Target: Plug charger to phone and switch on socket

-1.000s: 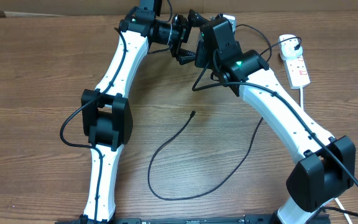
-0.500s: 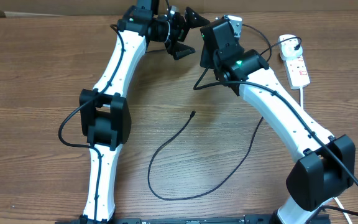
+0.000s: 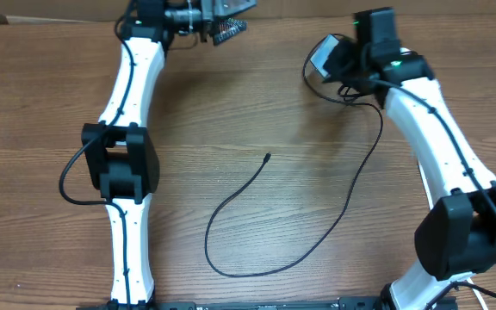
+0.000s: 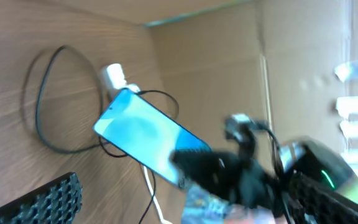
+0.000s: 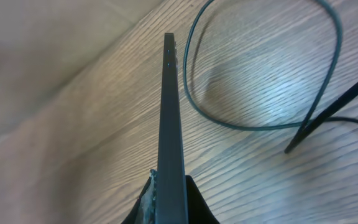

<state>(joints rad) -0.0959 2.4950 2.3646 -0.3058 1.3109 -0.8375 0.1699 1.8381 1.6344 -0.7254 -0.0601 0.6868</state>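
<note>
Over the table's [image 3: 41,103] far right side, the right gripper [image 3: 338,58] is clamped shut on the phone [image 4: 143,134], held edge-on. The left gripper [image 3: 225,19] gapes wide, empty. I'd steady the phone with its port facing the charger [image 3: 231,202], whose plug tip [image 3: 268,156] lies loose mid-table. Can't see the socket, probably behind the right arm, and the left wrist view's blurry.
</note>
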